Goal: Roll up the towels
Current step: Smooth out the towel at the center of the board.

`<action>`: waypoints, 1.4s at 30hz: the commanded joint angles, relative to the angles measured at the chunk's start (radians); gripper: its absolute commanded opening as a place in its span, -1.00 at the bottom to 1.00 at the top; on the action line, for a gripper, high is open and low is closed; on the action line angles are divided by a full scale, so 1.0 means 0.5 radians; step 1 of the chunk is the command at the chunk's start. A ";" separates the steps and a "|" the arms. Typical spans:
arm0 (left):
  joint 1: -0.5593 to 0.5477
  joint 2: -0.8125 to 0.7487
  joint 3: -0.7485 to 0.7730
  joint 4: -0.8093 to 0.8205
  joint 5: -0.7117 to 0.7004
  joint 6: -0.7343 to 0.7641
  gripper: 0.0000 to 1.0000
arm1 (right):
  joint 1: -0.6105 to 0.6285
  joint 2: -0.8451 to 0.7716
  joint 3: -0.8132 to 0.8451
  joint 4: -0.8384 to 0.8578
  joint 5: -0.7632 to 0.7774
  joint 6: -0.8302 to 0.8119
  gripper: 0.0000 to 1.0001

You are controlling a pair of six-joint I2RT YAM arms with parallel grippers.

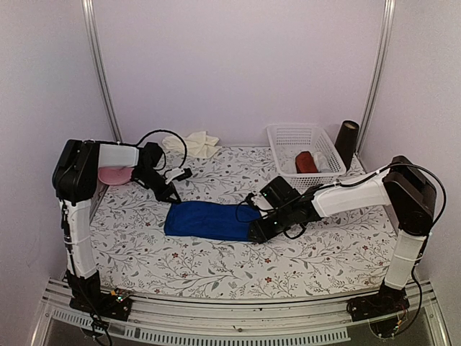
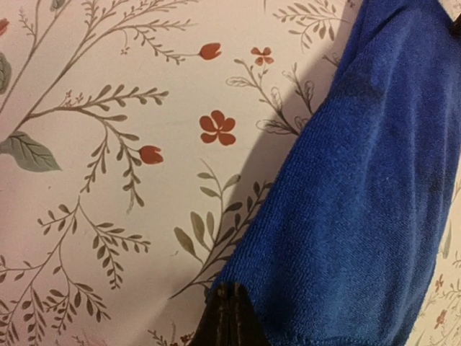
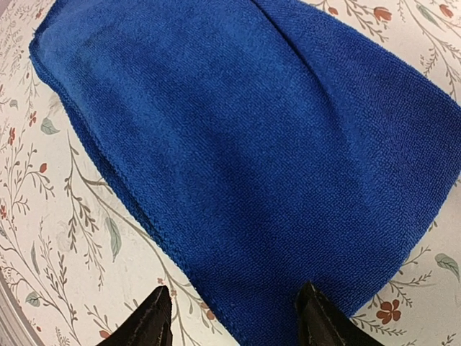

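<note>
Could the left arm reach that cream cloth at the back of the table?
Probably yes: the crumpled cream cloth towel lies just behind the left hand, nothing between them. But that hand is shut, seemingly pinching a corner of the royal blue cloth towel.

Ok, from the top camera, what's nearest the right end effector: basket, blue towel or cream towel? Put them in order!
1. blue towel, right at the right end effector.
2. basket, back right.
3. cream towel, back left.
</note>
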State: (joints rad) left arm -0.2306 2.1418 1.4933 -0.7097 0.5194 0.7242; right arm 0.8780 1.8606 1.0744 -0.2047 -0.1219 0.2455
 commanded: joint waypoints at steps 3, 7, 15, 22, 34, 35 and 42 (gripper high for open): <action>-0.008 -0.155 -0.174 0.424 -0.472 -0.154 -1.00 | 0.014 0.034 0.052 -0.095 0.090 -0.016 0.18; -0.059 -0.240 -0.333 0.623 -0.704 -0.155 -1.00 | 0.012 0.022 0.046 -0.141 0.092 -0.023 0.18; -0.101 -0.321 -0.368 0.641 -0.668 -0.172 -0.38 | 0.016 -0.012 0.068 -0.240 -0.084 -0.126 0.19; -0.085 -0.583 -0.373 0.754 -0.740 -0.237 0.10 | -0.003 -0.199 0.215 -0.278 0.029 -0.169 0.23; -0.243 -1.027 -0.918 0.740 -0.337 0.142 -0.29 | -0.134 0.024 0.483 -0.184 0.255 -0.107 -0.36; -0.269 -1.021 -0.951 0.723 -0.300 0.163 -0.32 | -0.139 0.076 0.504 -0.175 0.253 -0.100 -0.41; -0.344 -0.851 -1.002 0.753 -0.335 0.129 -0.50 | -0.194 0.305 0.587 -0.149 0.264 -0.055 -0.60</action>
State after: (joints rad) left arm -0.3908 1.6718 0.9924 -0.3428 0.3393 0.7784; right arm 0.7994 1.9644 1.3373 -0.2901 -0.0135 0.1982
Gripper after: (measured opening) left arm 0.266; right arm 0.215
